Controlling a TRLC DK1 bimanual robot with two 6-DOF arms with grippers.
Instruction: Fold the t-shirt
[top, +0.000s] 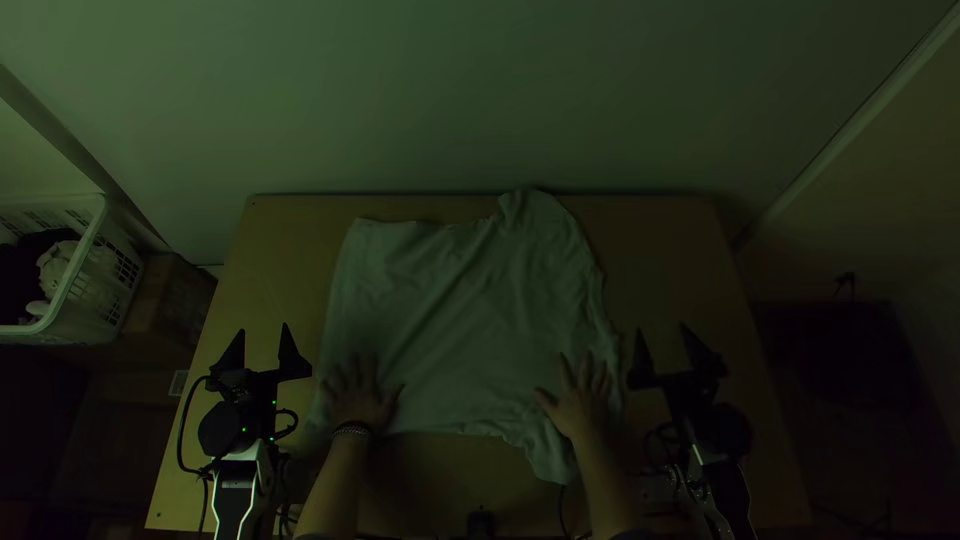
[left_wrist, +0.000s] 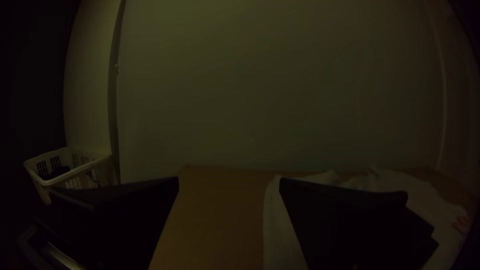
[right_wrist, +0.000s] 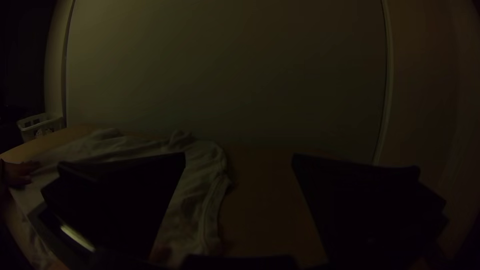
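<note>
Your left gripper (top: 262, 332) and right gripper (top: 662, 332), black and flat-fingered, gape wide, flanking a spread, pale cloth t-shirt (top: 470, 310) partly hidden beneath a person's bare hands (top: 362, 402).

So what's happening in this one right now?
A person presses both hands, the left and the right, on a pale cloth t-shirt spread unfolded and wrinkled on the light wooden table. The black-fingered left gripper and right gripper stand open on either side, holding nothing. The folding looks not yet begun.
</note>
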